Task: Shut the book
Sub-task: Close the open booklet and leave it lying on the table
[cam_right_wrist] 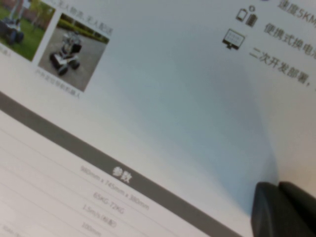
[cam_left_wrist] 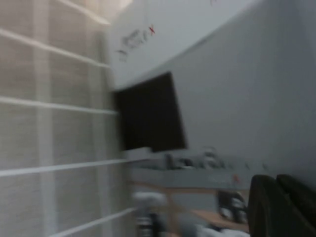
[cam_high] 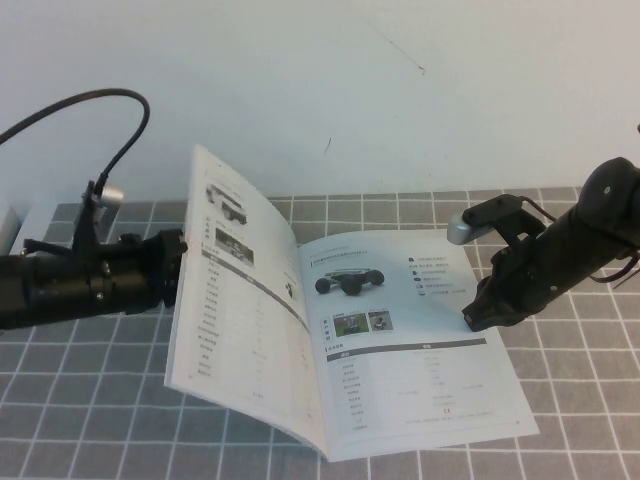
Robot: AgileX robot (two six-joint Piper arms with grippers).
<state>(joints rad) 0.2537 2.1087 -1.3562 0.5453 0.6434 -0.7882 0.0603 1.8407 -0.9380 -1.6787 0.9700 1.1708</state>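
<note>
A white booklet (cam_high: 400,340) lies open on the grey tiled mat, its right page flat. Its left page (cam_high: 235,310) is lifted and stands tilted over the spine. My left gripper (cam_high: 180,262) is at the back of that lifted page, against its outer edge, fingers together. In the left wrist view the left gripper (cam_left_wrist: 279,207) shows two dark fingers closed with nothing between them. My right gripper (cam_high: 470,318) rests shut on the right page near its outer edge. The right wrist view shows the right gripper (cam_right_wrist: 278,210) tips down on the printed page (cam_right_wrist: 148,123).
The grey tiled mat (cam_high: 580,400) covers the table. A white wall (cam_high: 400,90) rises behind it. A black cable (cam_high: 110,100) loops above the left arm. A white object (cam_high: 8,225) sits at the far left edge.
</note>
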